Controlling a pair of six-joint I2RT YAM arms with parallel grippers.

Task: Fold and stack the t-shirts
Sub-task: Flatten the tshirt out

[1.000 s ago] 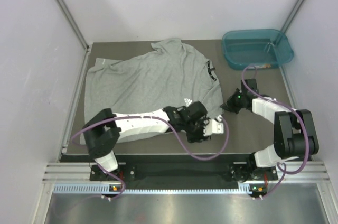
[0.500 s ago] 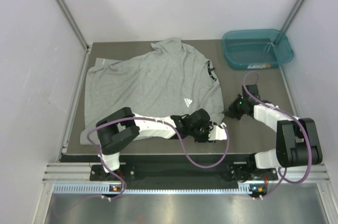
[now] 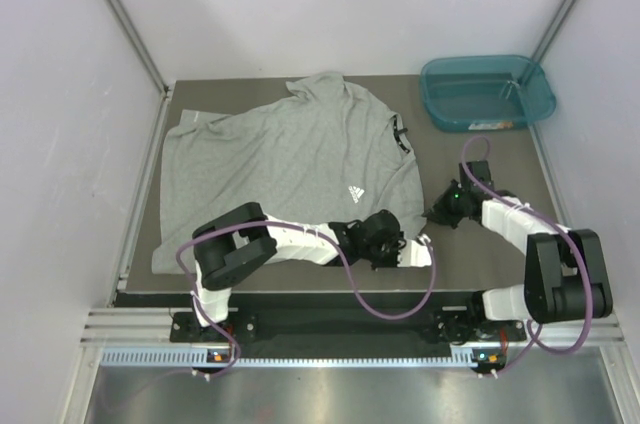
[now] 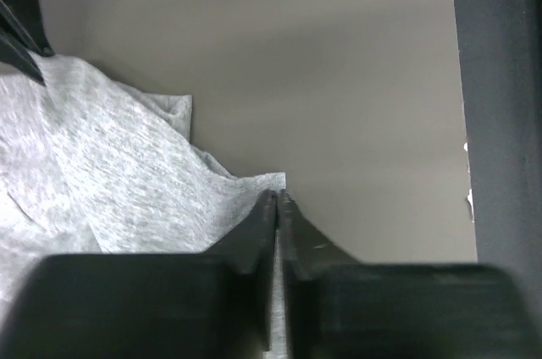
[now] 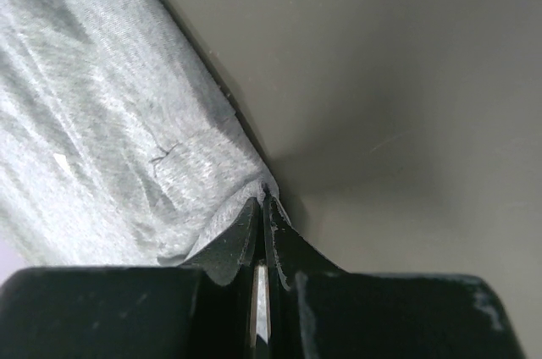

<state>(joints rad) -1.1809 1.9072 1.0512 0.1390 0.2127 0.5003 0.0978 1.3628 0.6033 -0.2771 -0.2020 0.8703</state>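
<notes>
A light heather-grey t-shirt [image 3: 290, 159] lies spread on the dark table, its white chest logo [image 3: 356, 193] facing up and the black neck label at its right edge. My left gripper [image 3: 420, 247] lies low at the shirt's near right corner and is shut on it. In the left wrist view the grey fabric [image 4: 110, 181] runs into the closed left gripper [image 4: 278, 198]. My right gripper [image 3: 433, 212] sits just right of the shirt's edge. In the right wrist view the right gripper [image 5: 264, 198] touches the shirt's edge.
A teal plastic tub [image 3: 487, 92] stands at the back right corner. White walls with metal posts close in the table [image 3: 470, 244] on three sides. The table's front edge runs just behind both arm bases.
My left gripper's jaws have closed on the shirt's near right corner, and the left arm has slid slightly right and nearer. The right gripper has stayed shut at the shirt's edge.
</notes>
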